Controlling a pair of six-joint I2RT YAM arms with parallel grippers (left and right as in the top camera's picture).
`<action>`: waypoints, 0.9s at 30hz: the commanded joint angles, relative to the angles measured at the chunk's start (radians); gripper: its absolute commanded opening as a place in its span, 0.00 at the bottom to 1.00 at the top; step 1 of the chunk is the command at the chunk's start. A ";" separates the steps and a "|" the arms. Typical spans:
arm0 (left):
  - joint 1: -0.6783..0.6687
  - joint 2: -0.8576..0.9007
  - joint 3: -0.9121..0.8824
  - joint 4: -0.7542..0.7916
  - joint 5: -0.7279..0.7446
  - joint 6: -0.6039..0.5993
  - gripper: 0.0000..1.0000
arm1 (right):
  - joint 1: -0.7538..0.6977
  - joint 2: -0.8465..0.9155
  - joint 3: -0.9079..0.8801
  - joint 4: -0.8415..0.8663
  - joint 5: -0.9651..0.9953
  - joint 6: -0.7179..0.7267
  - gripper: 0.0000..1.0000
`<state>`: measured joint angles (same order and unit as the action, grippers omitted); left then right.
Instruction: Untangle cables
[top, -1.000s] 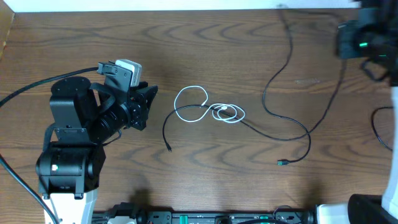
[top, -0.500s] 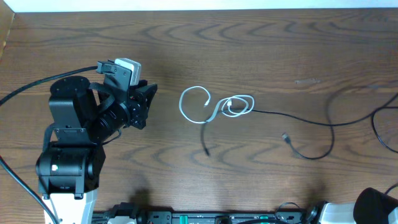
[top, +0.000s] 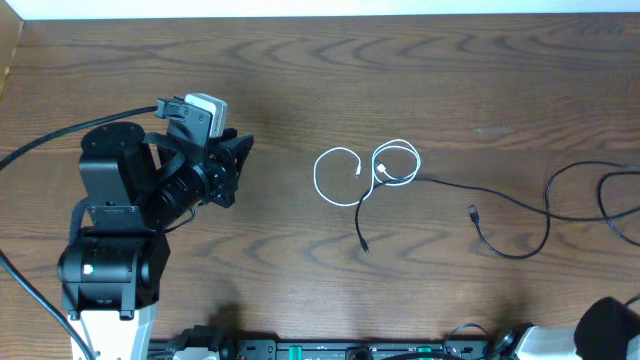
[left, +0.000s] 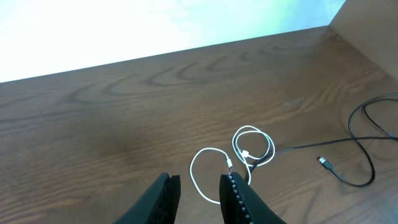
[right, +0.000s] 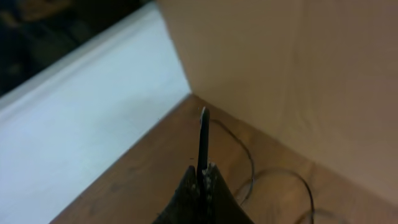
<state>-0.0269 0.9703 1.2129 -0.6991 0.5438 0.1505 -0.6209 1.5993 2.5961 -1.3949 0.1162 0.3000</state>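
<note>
Left arm (top: 120, 210) sits at the left side of the tabletop (top: 400, 60), pointing right toward the cables and well apart from them. In the wrist view the left claw (left: 199, 179) is released, fingers (left: 166, 191) parted, nothing between them. The white cable (top: 317, 177) lies mid-tabletop in two loops side by side, an open one on the left and a tighter round coil on the right. The black cable (top: 470, 187) threads through that coil. A short black tail drops from the coil toward the near edge and ends in a small plug (top: 365, 246) lying free. The rest runs rightward from the coil along the wood. Farther right it meets a hook-shaped bend that curls back to a second plug end (top: 472, 211), and a loop heads off the right edge. Which strand joins which there cannot be told. The right claw (right: 202, 169) is outside the overhead view. Its wrist view shows it clenched on a thin black cable that stands up from the tips, near a corner with a beige panel (right: 280, 74).
</note>
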 joint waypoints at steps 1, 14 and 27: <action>0.003 -0.004 -0.001 0.004 -0.002 -0.013 0.29 | -0.006 0.051 -0.016 -0.016 0.074 0.089 0.01; 0.003 -0.004 -0.001 -0.004 -0.020 -0.009 0.31 | -0.011 0.108 -0.074 -0.003 0.189 0.122 0.01; 0.003 0.036 -0.018 0.002 -0.039 -0.009 0.31 | -0.071 0.349 -0.300 0.096 0.399 0.103 0.01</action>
<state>-0.0269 0.9932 1.2114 -0.6998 0.5163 0.1463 -0.6605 1.8709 2.3093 -1.2922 0.4183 0.4095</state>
